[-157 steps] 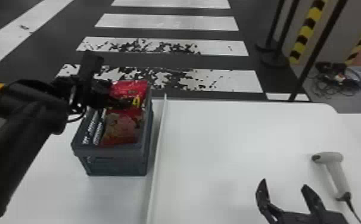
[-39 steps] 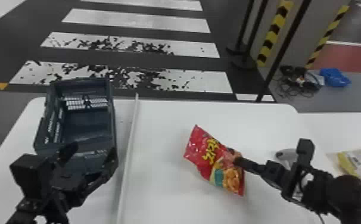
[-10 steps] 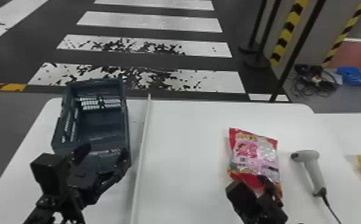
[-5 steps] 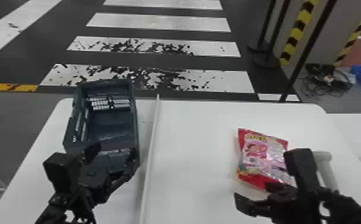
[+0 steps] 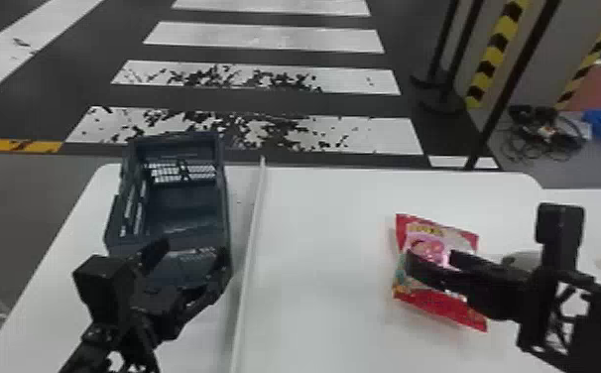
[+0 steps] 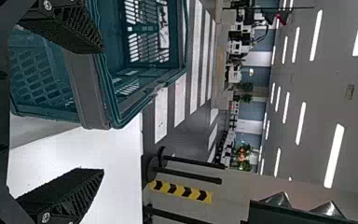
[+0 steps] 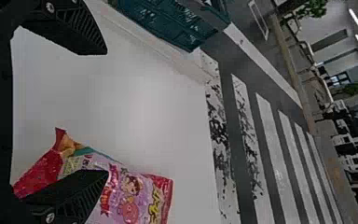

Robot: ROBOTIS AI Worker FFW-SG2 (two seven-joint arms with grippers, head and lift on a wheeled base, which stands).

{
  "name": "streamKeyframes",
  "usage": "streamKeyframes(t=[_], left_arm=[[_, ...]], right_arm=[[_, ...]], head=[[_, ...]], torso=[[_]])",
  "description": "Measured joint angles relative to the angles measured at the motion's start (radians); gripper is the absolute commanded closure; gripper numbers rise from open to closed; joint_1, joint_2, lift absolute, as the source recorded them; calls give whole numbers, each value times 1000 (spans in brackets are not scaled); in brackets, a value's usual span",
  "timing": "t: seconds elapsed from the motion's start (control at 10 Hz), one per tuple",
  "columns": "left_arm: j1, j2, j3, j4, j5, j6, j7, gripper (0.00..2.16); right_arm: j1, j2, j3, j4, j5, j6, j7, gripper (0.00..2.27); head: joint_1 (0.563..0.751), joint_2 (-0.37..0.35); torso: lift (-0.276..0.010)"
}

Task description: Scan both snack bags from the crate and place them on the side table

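Right gripper (image 5: 432, 259) is wide, at the snack bag (image 5: 423, 237) lying on the white table (image 5: 314, 218). Left gripper (image 5: 194, 249), also wide, is by the crate (image 5: 185, 203). Crosswalk (image 5: 265, 38) beyond.

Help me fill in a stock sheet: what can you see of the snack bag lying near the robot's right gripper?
The snack bag looks like glossy, creased plastic film, red at both ends. Its upward face has a pink and white panel with cartoon figures, and teal and orange show along one side. No tear is visible. It lies flat on the white table, right of the thin strip. The right gripper is open over it; whether a finger touches it is unclear.
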Motion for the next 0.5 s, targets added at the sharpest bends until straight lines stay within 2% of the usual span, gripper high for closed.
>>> streamKeyframes(t=[0.2, 0.5], left_arm=[[3, 0, 0, -3, -2, 0, 1, 87], [-1, -2, -1, 0, -2, -1, 6, 87]], right_arm=[[-37, 30, -44, 85, -68, -115, 1, 107], [-53, 51, -44, 204, -65, -393, -33, 117]], head=[[695, -61], [695, -94]], torso=[[-95], [-95]])
